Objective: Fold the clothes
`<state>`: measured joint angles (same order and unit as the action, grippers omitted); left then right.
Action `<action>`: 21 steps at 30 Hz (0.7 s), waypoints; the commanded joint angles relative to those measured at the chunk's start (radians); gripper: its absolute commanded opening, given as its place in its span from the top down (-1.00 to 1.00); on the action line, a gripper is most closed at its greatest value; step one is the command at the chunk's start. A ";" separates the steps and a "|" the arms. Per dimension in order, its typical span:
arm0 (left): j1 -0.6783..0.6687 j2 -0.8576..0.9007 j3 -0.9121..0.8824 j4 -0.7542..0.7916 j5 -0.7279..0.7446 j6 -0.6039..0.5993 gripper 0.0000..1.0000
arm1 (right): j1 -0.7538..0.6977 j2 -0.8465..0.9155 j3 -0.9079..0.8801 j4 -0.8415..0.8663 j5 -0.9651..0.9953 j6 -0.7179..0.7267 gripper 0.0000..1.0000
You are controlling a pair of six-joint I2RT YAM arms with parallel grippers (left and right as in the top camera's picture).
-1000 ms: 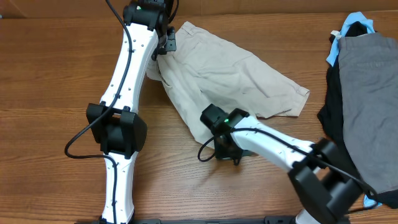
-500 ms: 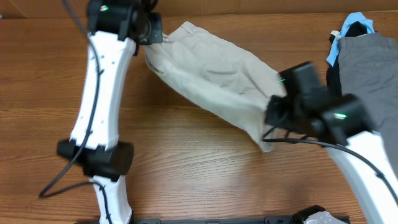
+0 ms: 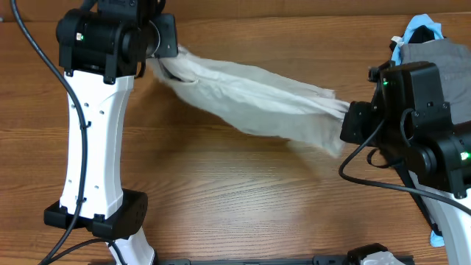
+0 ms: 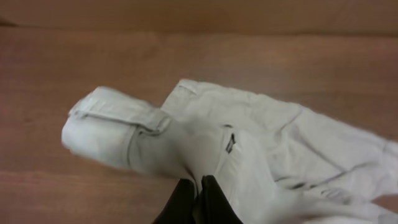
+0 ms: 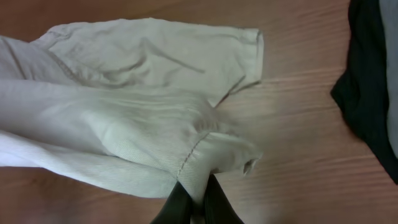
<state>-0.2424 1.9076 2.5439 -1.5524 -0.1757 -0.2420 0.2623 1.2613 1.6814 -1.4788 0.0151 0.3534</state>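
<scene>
Two grippers clamp tight: our left gripper (image 3: pixel 168 59) pinches the beige shorts (image 3: pixel 250 99) at one edge, the cloth stretches across open wooden table (image 3: pixel 221 199), and our right gripper (image 3: pixel 344 121) pinches the opposite edge, near the garment pile (image 3: pixel 441 59).

Beige shorts (image 3: pixel 257 103), taut, over wooden table (image 3: pixel 221 199)

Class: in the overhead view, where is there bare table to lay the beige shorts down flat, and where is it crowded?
Widest bare table: in front of the held beige shorts, between the left arm and right arm. A narrower strip lies behind the shorts. Crowded: the right edge, with the garment pile.
</scene>
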 commanded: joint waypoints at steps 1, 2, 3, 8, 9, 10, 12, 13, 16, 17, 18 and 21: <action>0.002 -0.025 0.027 -0.027 -0.015 0.030 0.92 | -0.006 -0.008 0.023 -0.022 0.006 -0.021 0.93; 0.002 -0.026 0.027 -0.045 -0.015 0.029 0.92 | -0.006 -0.008 0.023 -0.032 0.006 -0.021 0.92; 0.002 -0.026 0.027 -0.058 -0.015 0.029 0.92 | -0.006 -0.008 0.023 -0.039 0.006 -0.021 0.92; 0.002 -0.019 0.016 -0.137 -0.014 -0.005 0.92 | -0.006 0.003 0.021 -0.041 0.006 -0.020 0.92; 0.002 -0.018 0.003 -0.137 -0.013 -0.006 0.91 | -0.006 0.010 0.021 -0.041 0.006 -0.020 0.92; 0.002 -0.018 -0.020 -0.137 -0.011 -0.007 0.92 | -0.006 0.023 0.020 -0.042 0.006 -0.021 0.92; 0.001 -0.015 -0.067 -0.134 -0.018 -0.010 0.92 | -0.006 0.054 0.020 -0.042 0.006 -0.021 0.92; 0.001 -0.014 -0.093 -0.132 -0.027 -0.018 0.92 | -0.006 0.073 0.020 -0.042 0.006 -0.022 0.92; 0.001 -0.014 -0.192 -0.104 -0.085 -0.068 0.92 | -0.006 0.149 0.020 -0.033 0.006 -0.037 0.92; 0.001 -0.014 -0.224 -0.085 -0.090 -0.075 0.91 | -0.006 0.174 0.020 -0.027 0.007 -0.044 0.92; 0.001 -0.014 -0.257 -0.058 -0.090 -0.076 0.92 | -0.006 0.203 0.020 -0.018 0.010 -0.048 0.92; 0.001 -0.014 -0.370 0.058 -0.090 -0.076 0.92 | -0.016 0.275 0.020 0.021 0.011 -0.048 0.92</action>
<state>-0.2424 1.9057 2.2555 -1.5570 -0.2260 -0.2893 0.2615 1.4918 1.6817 -1.4784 0.0082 0.3199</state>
